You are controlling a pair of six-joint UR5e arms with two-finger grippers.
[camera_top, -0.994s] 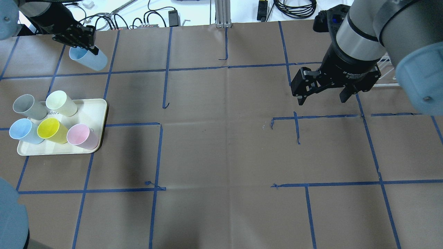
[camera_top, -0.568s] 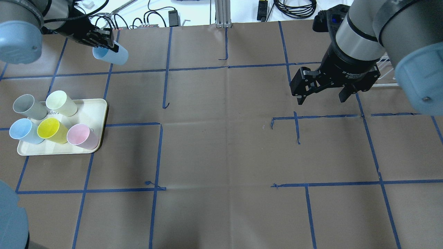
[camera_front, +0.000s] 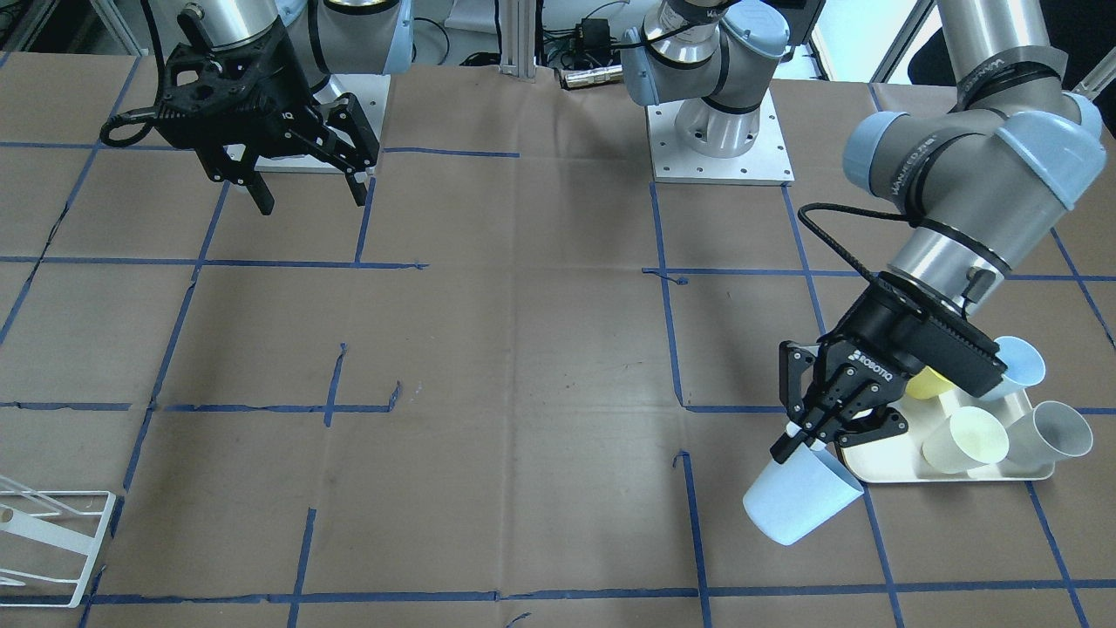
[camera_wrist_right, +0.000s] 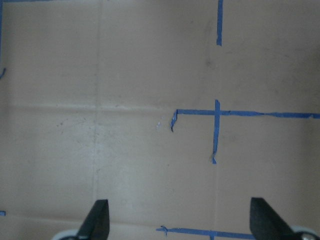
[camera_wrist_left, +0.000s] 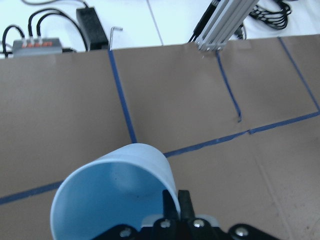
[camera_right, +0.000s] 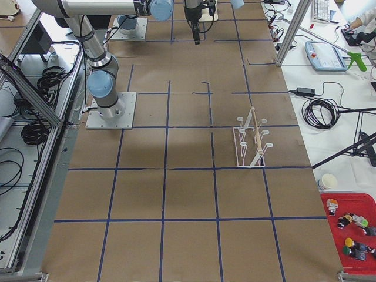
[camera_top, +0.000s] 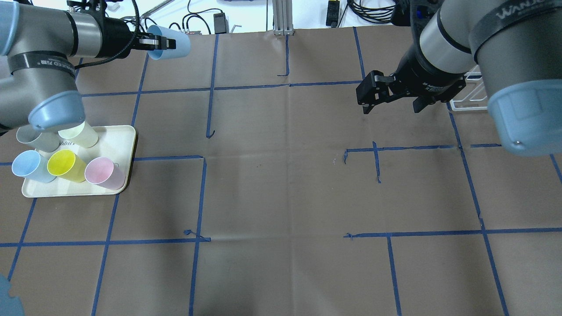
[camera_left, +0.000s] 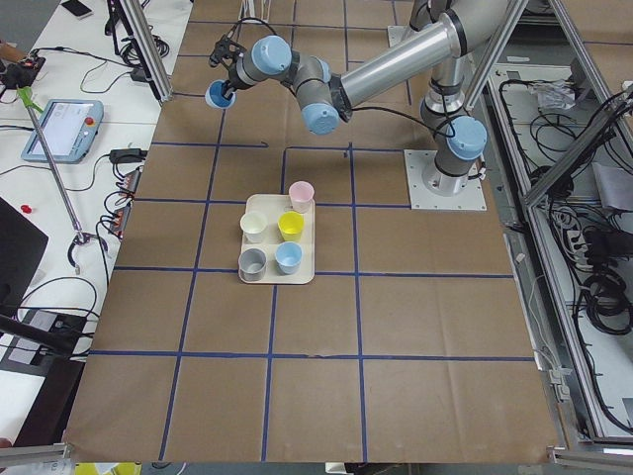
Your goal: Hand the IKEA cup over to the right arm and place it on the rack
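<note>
My left gripper (camera_top: pixel 163 43) is shut on the rim of a light-blue IKEA cup (camera_top: pixel 174 41), held tilted in the air over the far left of the table. The cup also shows in the front view (camera_front: pixel 798 503) and in the left wrist view (camera_wrist_left: pixel 114 194), mouth toward the camera. My right gripper (camera_top: pixel 390 106) is open and empty, hovering over the far right part of the table; it also shows in the front view (camera_front: pixel 311 202). The white wire rack (camera_top: pixel 461 104) stands just right of it, partly hidden by the arm, and is clearer in the right side view (camera_right: pixel 251 141).
A cream tray (camera_top: pixel 120 147) at the left holds several cups: grey (camera_top: pixel 30 137), pale cream (camera_top: pixel 85 137), blue (camera_top: pixel 27 166), yellow (camera_top: pixel 66 166), pink (camera_top: pixel 104 173). Cables and an aluminium post (camera_top: pixel 281 17) lie beyond the far edge. Brown paper with blue tape lines covers the table.
The left arm has carried the blue cup to the right and farther away, turning it more level. The right gripper has shifted slightly left and farther away, still open.
</note>
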